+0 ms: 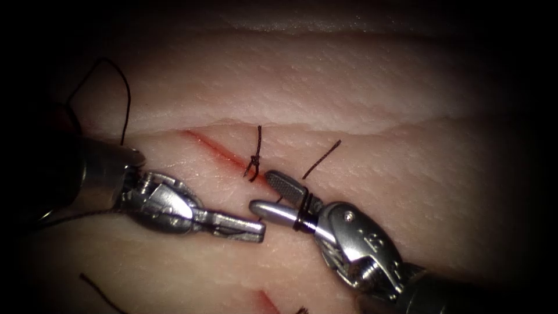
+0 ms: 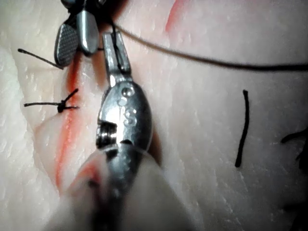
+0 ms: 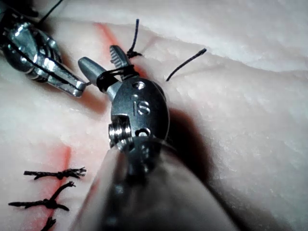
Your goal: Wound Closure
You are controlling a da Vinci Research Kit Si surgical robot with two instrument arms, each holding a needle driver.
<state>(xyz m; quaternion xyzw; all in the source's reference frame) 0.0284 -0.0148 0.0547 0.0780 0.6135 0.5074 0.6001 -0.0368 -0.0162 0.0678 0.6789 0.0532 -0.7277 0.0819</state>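
My right tool (image 1: 270, 195) reaches in from the right side of the cut (image 1: 212, 148), its two jaws spread apart with nothing caught between the tips; the upper jaw shows its ridged face and the lower one lies smooth beneath it. Dark thread (image 1: 303, 209) is wound in loops around the base of those jaws, just ahead of the wrist joint, and one free end (image 1: 321, 159) sticks up and away over the tissue (image 1: 349, 87) to the right of the cut. From the right wrist view the same wraps sit tight around the jaw roots (image 3: 109, 77), with the loose tail (image 3: 185, 64) curving off beside them. My left tool (image 1: 256, 228) comes in from the left, jaws pressed together, their tips close to my right tool's lower jaw but apart from it. In the left wrist view a strand runs between those closed jaws (image 2: 115, 50) and trails off across the tissue (image 2: 216, 61), so I hold the thread there. A finished knot (image 1: 254, 160) sits on the cut just behind my right jaws, its two short ends standing up. Red fluid (image 1: 203, 142) lines the cut to the left of the knot. More tied stitches (image 3: 53, 174) lie on a separate second cut near my right shaft. I cannot tell where the needle is.
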